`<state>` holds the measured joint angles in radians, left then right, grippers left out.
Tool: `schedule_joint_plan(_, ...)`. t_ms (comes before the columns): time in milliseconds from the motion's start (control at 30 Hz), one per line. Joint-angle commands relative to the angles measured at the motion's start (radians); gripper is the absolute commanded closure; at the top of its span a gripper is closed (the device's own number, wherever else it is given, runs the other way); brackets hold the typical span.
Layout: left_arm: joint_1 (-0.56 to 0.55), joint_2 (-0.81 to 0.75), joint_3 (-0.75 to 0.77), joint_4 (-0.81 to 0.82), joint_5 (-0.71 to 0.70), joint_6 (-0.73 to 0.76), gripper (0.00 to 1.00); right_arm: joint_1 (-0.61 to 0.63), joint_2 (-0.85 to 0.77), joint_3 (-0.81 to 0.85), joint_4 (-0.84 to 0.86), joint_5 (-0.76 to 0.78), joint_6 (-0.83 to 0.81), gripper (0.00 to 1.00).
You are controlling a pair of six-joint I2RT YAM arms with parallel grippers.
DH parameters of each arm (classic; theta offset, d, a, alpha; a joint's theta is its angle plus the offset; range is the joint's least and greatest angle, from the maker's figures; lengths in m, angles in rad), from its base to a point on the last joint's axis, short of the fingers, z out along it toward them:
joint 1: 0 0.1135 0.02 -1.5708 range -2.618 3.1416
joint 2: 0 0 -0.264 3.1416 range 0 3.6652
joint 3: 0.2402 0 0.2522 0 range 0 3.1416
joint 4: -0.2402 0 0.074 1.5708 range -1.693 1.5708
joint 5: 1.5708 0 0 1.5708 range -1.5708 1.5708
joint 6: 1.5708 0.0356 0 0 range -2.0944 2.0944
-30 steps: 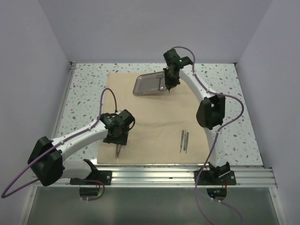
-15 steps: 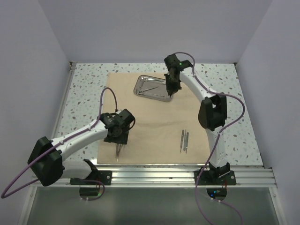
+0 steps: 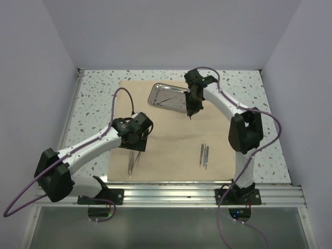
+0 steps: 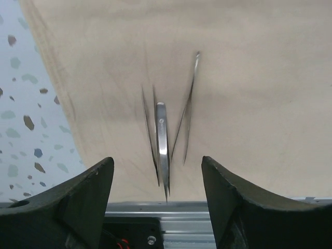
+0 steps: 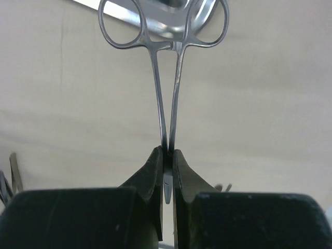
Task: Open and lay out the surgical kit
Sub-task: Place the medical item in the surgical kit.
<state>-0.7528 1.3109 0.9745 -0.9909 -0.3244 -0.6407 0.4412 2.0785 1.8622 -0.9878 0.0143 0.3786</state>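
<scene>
The beige cloth wrap lies spread flat on the table. The shiny steel tray sits on its far part with a slim instrument inside. My right gripper hangs just near-right of the tray, shut on ring-handled scissors, gripped at the blades; the rings point toward the tray's edge. My left gripper is open and empty above the cloth's near left. Silver tweezers lie on the cloth just near of it, seen between the open fingers in the left wrist view.
Three more slim instruments lie side by side on the cloth's near right. The speckled tabletop surrounds the cloth. A metal rail runs along the near edge. Walls close in the back and sides.
My right gripper has come off the tray toward the near edge, carrying the scissors. My left gripper has moved farther from the near edge, leaving the tweezers fully showing on the cloth.
</scene>
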Motion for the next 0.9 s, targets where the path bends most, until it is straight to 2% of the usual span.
schedule_joint_plan(0, 0.012, 0.074, 0.136, 0.072, -0.050, 0.087, 0.25, 0.082, -0.237, -0.173, 0.041, -0.077, 0.039, 1.00)
schedule_joint_plan(100, 0.061, 0.204, 0.266, 0.109, -0.044, 0.159, 0.22, 0.151, -0.372, -0.413, 0.072, -0.105, 0.100, 1.00)
schedule_joint_plan(233, 0.125, 0.319, 0.430, 0.162, -0.006, 0.232, 0.21, 0.226, -0.526, -0.579, 0.126, -0.128, 0.228, 1.00)
schedule_joint_plan(333, 0.184, 0.392, 0.515, 0.181, 0.030, 0.257, 0.21, 0.289, -0.558, -0.656, 0.158, -0.142, 0.310, 1.00)
schedule_joint_plan(533, 0.257, 0.484, 0.598, 0.245, 0.059, 0.311, 0.21, 0.431, -0.514, -0.788, 0.312, -0.168, 0.462, 1.00)
schedule_joint_plan(667, 0.290, 0.565, 0.653, 0.276, 0.096, 0.320, 0.22, 0.508, -0.413, -0.759, 0.327, -0.159, 0.461, 1.00)
schedule_joint_plan(767, 0.296, 0.625, 0.716, 0.288, 0.136, 0.322, 0.24, 0.516, -0.350, -0.733, 0.336, -0.171, 0.436, 1.00)
schedule_joint_plan(800, 0.296, 0.639, 0.751, 0.291, 0.148, 0.320, 0.25, 0.516, -0.328, -0.718, 0.328, -0.166, 0.425, 0.80)
schedule_joint_plan(833, 0.296, 0.651, 0.769, 0.293, 0.166, 0.322, 0.25, 0.515, -0.324, -0.698, 0.292, -0.157, 0.405, 0.65)
schedule_joint_plan(867, 0.296, 0.678, 0.805, 0.290, 0.176, 0.322, 0.26, 0.514, -0.322, -0.657, 0.270, -0.139, 0.395, 0.41)
